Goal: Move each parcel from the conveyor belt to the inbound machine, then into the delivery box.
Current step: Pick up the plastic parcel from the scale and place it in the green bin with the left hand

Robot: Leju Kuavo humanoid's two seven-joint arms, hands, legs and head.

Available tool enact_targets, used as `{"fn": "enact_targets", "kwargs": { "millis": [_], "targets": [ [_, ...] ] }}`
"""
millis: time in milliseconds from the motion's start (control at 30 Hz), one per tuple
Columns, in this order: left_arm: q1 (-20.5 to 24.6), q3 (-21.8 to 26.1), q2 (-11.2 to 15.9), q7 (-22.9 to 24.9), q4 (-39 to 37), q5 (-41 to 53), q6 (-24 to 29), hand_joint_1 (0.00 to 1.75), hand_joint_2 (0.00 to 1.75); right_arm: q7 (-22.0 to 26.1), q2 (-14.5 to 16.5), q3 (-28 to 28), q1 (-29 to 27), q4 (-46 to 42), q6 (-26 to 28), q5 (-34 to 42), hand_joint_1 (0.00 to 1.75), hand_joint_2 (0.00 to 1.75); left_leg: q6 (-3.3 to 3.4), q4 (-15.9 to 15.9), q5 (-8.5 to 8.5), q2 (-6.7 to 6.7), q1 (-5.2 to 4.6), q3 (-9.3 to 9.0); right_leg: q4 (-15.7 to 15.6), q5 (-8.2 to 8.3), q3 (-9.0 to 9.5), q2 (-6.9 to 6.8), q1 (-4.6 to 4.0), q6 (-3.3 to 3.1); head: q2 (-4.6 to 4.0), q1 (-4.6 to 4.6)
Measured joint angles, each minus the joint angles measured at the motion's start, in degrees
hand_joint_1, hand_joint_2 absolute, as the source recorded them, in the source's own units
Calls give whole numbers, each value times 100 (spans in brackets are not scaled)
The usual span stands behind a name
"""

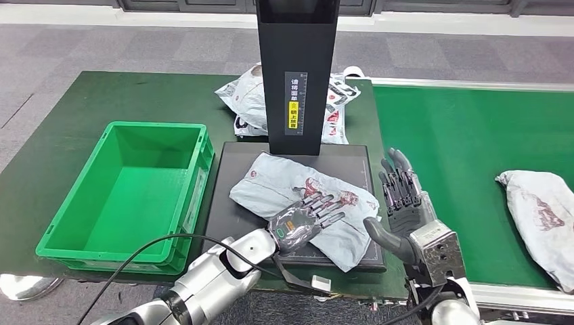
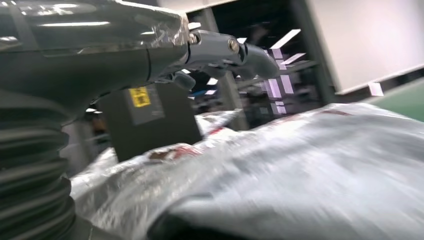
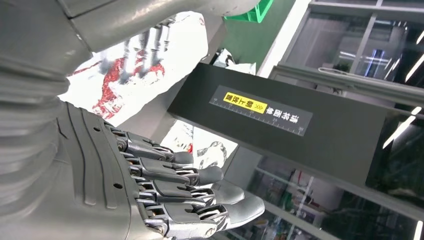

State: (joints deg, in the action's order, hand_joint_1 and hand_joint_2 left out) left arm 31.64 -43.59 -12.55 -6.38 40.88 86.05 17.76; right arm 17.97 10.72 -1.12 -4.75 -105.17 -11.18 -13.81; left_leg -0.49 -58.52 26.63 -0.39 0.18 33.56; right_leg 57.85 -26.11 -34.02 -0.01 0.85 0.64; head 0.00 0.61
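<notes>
Left hand lies flat on the parcel, grasping nothing; post beyond it, bin beside. Right hand released, fingers straight.

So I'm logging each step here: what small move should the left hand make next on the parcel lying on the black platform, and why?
Probably close the left hand on the grey plastic parcel with red print. The hand lies spread on top of it without gripping, the parcel already rests on the black platform of the inbound machine, and the empty green plastic box waits beside it. The right hand is open, off to the side.
</notes>
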Motion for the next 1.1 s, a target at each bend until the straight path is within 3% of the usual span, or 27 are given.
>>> {"fn": "enact_targets", "kwargs": {
  "millis": [100,133,300,1100],
  "targets": [
    [49,-67,-61,695,-94,13,292,148,175,4,46,54,-112,-103,2,1,0,175,0,0,0,0,0,1,0,0,-1,0,0,0,0,0],
    [56,-73,-80,901,-105,14,381,170,175,5,59,57,-150,-132,-1,2,0,175,0,0,1,0,0,2,0,0,-1,0,0,0,0,0],
    [48,-29,-128,1323,-56,18,551,175,175,20,107,58,-230,-194,7,17,0,175,0,1,1,1,0,3,0,-1,-3,1,0,0,0,0],
    [-117,211,-152,1434,131,20,639,175,175,28,152,58,-221,-199,-13,45,0,175,0,1,1,0,0,4,0,0,-2,0,0,0,0,0]
  ]
}}
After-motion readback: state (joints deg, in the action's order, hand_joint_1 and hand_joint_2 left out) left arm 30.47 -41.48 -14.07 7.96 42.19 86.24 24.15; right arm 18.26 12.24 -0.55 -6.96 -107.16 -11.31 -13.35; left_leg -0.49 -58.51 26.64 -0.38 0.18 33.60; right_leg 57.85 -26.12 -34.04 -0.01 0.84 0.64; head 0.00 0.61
